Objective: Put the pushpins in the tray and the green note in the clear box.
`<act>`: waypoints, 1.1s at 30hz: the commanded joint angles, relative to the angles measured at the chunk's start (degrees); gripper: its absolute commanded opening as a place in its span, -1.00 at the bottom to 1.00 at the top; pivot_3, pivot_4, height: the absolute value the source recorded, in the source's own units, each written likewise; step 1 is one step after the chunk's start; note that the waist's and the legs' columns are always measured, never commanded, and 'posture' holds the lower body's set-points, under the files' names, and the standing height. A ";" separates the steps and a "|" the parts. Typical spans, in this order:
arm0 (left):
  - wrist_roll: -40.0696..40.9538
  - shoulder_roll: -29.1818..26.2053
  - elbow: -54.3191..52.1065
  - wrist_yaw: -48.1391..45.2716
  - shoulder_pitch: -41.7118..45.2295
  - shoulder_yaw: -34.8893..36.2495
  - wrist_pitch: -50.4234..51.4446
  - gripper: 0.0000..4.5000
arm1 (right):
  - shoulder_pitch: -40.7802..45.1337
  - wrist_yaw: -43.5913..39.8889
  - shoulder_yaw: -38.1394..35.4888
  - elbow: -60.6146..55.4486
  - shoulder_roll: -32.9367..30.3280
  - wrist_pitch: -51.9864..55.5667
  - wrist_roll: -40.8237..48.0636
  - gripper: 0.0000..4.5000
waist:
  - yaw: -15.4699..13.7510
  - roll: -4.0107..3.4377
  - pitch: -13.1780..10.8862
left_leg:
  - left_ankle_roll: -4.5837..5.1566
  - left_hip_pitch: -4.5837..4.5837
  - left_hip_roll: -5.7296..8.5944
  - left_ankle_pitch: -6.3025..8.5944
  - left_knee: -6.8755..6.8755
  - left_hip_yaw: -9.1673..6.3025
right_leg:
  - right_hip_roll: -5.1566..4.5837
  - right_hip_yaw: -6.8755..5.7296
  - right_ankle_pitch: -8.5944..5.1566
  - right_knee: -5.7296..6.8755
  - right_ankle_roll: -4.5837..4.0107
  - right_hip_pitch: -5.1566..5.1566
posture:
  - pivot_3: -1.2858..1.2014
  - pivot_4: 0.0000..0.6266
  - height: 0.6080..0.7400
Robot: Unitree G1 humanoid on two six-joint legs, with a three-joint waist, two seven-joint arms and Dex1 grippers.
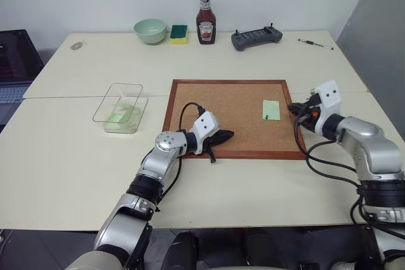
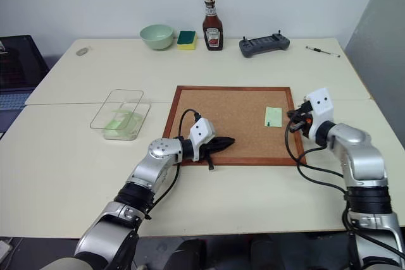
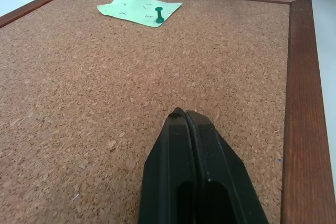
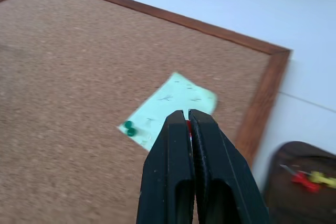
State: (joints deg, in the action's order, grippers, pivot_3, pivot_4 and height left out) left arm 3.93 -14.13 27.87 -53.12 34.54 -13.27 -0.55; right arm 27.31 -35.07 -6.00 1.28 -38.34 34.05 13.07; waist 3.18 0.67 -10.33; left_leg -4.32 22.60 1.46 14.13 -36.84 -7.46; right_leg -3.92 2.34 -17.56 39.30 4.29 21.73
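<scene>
The green note (image 1: 271,109) lies flat on the right part of the cork board (image 1: 209,102), pinned by a green pushpin (image 4: 128,128). My right gripper (image 4: 187,114) hovers just to the right of the note by the board's right frame. It is shut, with a sliver of a red pushpin (image 4: 188,125) showing between its tips. The dark brown tray (image 4: 294,182) sits just off the board's right side and holds a red and a yellow pin. My left gripper (image 3: 185,113) rests shut and empty low over the board's front part. The clear box (image 1: 120,109) stands left of the board with pale green paper inside.
Along the table's far edge stand a pale green bowl (image 1: 150,30), a green-and-yellow sponge (image 1: 178,33), a ketchup bottle (image 1: 205,20) and a dark controller (image 1: 255,37). A pen (image 1: 315,43) lies at the far right. A laptop (image 1: 16,61) sits off the left side.
</scene>
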 commanded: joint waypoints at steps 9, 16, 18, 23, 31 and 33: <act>-1.65 0.05 3.53 -0.17 0.18 -1.13 -0.88 -1.00 | -0.51 -0.10 5.76 7.63 -6.90 -12.76 -12.65 -0.98 | 0.03 -0.02 0.02 | 0.00 -0.12 -0.03 0.00 0.01 0.01 | 0.01 -0.02 0.00 -0.13 0.02 -0.19 | 0.03 -0.52 1.00; -1.69 -0.11 3.96 -0.21 0.33 -1.08 -1.22 -1.00 | 0.45 1.17 6.72 11.25 -6.61 -15.04 -15.74 -0.89 | 0.02 -0.02 0.02 | 0.00 -0.20 -0.03 0.00 0.01 -0.02 | 0.01 -0.05 0.01 -0.20 0.03 -0.32 | 0.03 -0.52 1.00; -1.67 -0.17 3.95 -0.22 0.31 -1.07 -1.23 -1.00 | 0.72 1.42 6.62 12.06 -6.45 -15.37 -16.18 -0.79 | 0.02 -0.03 0.02 | 0.00 -0.20 -0.03 0.00 0.01 -0.03 | 0.01 -0.05 0.01 -0.20 0.03 -0.32 | 0.03 -0.52 1.00; -1.66 -0.33 3.96 -0.28 0.25 -1.02 -1.29 -1.00 | 1.36 2.15 5.82 12.86 -5.73 -15.76 -16.52 -0.36 | 0.03 -0.03 0.02 | 0.00 -0.21 -0.03 0.00 0.02 -0.03 | 0.01 -0.05 0.01 -0.20 0.03 -0.32 | 0.03 -0.52 1.00; -1.69 -0.44 4.21 -0.30 0.32 -1.03 -1.43 -1.00 | 2.09 2.48 2.17 9.80 -4.14 -13.10 -12.48 0.43 | 0.02 -0.03 0.02 | 0.00 -0.21 -0.03 0.00 0.02 -0.03 | 0.01 -0.06 0.01 -0.20 0.03 -0.33 | 0.03 -0.52 1.00; -1.71 -0.47 4.31 -0.35 0.35 -1.05 -1.48 -1.00 | 1.97 -0.19 1.17 6.91 -2.87 -10.48 -8.66 0.58 | 0.08 -0.03 0.02 | 0.00 -0.21 -0.04 0.00 0.02 -0.03 | 0.01 -0.06 0.01 -0.20 0.03 -0.33 | 0.03 -0.52 1.00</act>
State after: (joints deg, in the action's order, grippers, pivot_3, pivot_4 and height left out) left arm 3.83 -14.17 30.15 -53.44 35.40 -13.53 -2.24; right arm 28.03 -32.93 -2.31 12.93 -41.79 21.55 0.20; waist 3.26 0.65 -10.31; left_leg -4.32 22.38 1.41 14.13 -36.81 -7.49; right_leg -3.91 2.29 -17.55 39.09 4.32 21.40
